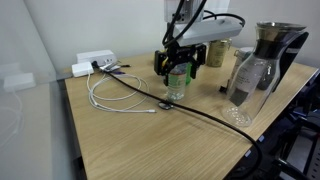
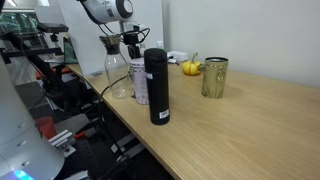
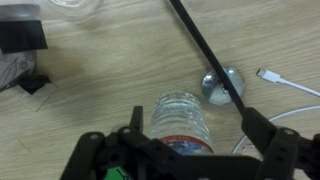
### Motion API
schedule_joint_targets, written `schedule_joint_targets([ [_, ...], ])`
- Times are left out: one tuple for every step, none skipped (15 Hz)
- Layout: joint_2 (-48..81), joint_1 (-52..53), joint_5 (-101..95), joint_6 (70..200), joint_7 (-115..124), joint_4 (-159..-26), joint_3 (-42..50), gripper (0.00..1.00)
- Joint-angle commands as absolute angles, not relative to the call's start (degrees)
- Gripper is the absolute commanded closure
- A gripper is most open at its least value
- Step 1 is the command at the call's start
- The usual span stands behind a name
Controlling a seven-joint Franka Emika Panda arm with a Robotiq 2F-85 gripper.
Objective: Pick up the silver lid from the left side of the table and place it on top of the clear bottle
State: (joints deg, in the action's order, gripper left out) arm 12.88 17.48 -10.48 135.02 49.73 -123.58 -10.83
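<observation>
The clear bottle (image 3: 180,122) stands upright on the wooden table, ribbed, with a red-edged label; it also shows in one exterior view (image 1: 177,83) (image 2: 139,82). Its mouth is uncovered. The silver lid (image 3: 222,84) lies flat on the table just beside the bottle, partly crossed by a black cable; in an exterior view it is a small disc (image 1: 167,103). My gripper (image 3: 195,128) is open and empty, low over the bottle with a finger on each side of it (image 1: 178,62) (image 2: 130,42).
A black cable (image 3: 205,50) runs across the table by the lid. A white cable (image 1: 108,95) and power strip (image 1: 94,64) lie nearby. A glass carafe (image 1: 253,72), black flask (image 2: 157,86), metal mug (image 2: 214,77) and yellow object (image 2: 190,68) stand around.
</observation>
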Motion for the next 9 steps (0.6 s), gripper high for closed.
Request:
schedule_joint_targets([
  [13.2, 18.4, -13.7, 135.9, 51.7, -123.6, -9.4, 0.26],
  [13.2, 18.4, -14.7, 136.1, 52.1, -123.6, -9.2, 0.34],
  [13.2, 18.4, -15.5, 136.3, 52.4, -123.7, -9.1, 0.4],
  [13.3, 18.2, -16.0, 136.8, 52.5, -123.8, -9.0, 0.47],
  [13.3, 18.2, -16.5, 137.2, 52.4, -123.8, -8.9, 0.55],
  [13.3, 18.1, -17.0, 137.9, 52.1, -124.0, -8.9, 0.62],
  [13.3, 18.0, -17.2, 138.5, 51.5, -124.2, -8.9, 0.69],
  [13.2, 17.9, -17.2, 139.0, 51.1, -124.3, -8.9, 0.77],
  [13.2, 17.8, -17.0, 139.7, 50.6, -124.5, -9.0, 0.82],
])
